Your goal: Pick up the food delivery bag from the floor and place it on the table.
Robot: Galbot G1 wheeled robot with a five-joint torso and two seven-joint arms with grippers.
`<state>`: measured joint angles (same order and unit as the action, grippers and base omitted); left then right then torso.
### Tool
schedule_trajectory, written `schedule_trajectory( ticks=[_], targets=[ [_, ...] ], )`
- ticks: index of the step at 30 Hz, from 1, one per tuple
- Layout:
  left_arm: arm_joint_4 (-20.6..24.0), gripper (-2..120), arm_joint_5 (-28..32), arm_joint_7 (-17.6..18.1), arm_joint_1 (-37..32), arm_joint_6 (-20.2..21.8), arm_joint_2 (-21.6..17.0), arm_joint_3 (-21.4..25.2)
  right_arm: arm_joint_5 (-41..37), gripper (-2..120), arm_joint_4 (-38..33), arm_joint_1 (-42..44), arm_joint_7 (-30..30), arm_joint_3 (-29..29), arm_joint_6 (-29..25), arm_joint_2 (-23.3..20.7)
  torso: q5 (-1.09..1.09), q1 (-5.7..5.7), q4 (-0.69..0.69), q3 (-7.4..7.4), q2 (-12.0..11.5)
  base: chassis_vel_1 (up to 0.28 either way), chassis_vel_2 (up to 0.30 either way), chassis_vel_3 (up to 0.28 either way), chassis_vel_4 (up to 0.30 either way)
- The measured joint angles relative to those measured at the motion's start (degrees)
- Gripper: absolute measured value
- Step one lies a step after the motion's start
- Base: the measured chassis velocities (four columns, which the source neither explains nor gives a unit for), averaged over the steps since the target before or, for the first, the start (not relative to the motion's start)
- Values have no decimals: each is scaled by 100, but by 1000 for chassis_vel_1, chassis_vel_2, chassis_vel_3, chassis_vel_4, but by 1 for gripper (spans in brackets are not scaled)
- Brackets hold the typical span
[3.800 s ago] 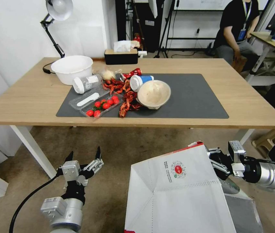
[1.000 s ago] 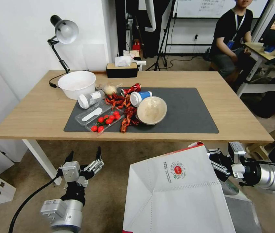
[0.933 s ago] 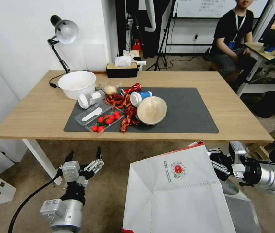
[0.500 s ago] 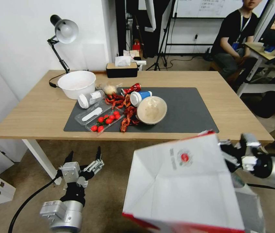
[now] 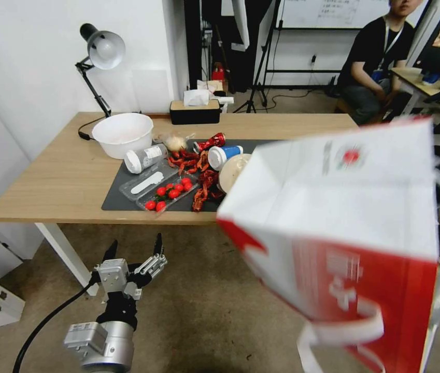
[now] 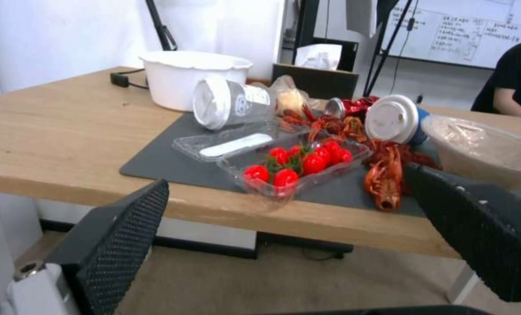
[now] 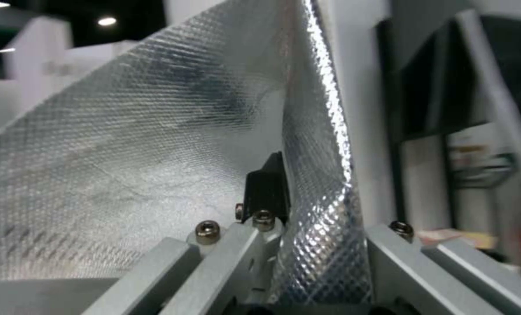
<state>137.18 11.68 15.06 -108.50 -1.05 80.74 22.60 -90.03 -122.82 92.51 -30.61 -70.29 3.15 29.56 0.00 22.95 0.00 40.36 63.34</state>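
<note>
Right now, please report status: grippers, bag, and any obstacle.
Right gripper shut on food delivery bag, held in the air. Left gripper open, low, idle. Table: food clutter on left of mat.

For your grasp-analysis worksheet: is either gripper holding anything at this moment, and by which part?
The right gripper is shut on the food delivery bag, pinching the foil-lined wall at its open rim. The left gripper is open, holding nothing.

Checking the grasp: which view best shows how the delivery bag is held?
The right wrist view: the right pincer clamps the food delivery bag by its foil-lined wall. The head view shows the bag's white and red outside.
</note>
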Motion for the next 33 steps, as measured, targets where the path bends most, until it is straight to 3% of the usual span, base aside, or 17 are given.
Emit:
schedule_trajectory(
  ticks=[2, 3, 6, 7, 9, 10, 13, 16, 33],
  targets=[
    [4, 100, 7, 17, -29, -29, -21, 6, -265, 0, -79, -89, 897, -168, -11, -177, 0, -1, 0, -1, -2, 0, 0, 0, 0],
    [4, 100, 7, 17, -29, -29, -21, 6, -265, 0, -79, -89, 897, -168, -11, -177, 0, -1, 0, -1, -2, 0, 0, 0, 0],
    [21, 100, 24, 29, -49, -45, -49, 16, -548, 0, -57, -413, 2298, -143, 23, -470, 0, -1, -1, -2, -4, 0, 0, 0, 0],
    [21, 100, 24, 29, -49, -45, -49, 16, -548, 0, -57, -413, 2298, -143, 23, -470, 0, -1, -1, -2, -4, 0, 0, 0, 0],
    [24, 100, 32, 28, -54, -54, -58, 21, -626, 0, 64, -812, 3235, 185, 105, -648, 0, -2, -1, -2, -5, 0, 0, 0, 0],
    [24, 100, 32, 28, -54, -54, -58, 21, -626, 0, 64, -812, 3235, 185, 105, -648, 0, -2, -1, -2, -5, 0, 0, 0, 0],
    [41, 100, 32, 27, -78, -75, -40, 25, -692, 0, 217, -1315, 4011, 701, 304, -783, 2, -2, 0, -3, -6, 0, 0, 0, 0],
    [41, 100, 32, 26, -89, -94, -34, 35, -802, 0, 407, -1661, 4439, 1068, 377, -843, -1, -3, 0, -4, -7, 0, 0, 0, 0],
    [13, 100, 24, 26, -113, -105, -21, 46, -1117, 0, 864, -1958, 4745, 1379, 410, -894, 0, -4, -1, -5, -9, 0, 0, 0, 0]
  ],
)
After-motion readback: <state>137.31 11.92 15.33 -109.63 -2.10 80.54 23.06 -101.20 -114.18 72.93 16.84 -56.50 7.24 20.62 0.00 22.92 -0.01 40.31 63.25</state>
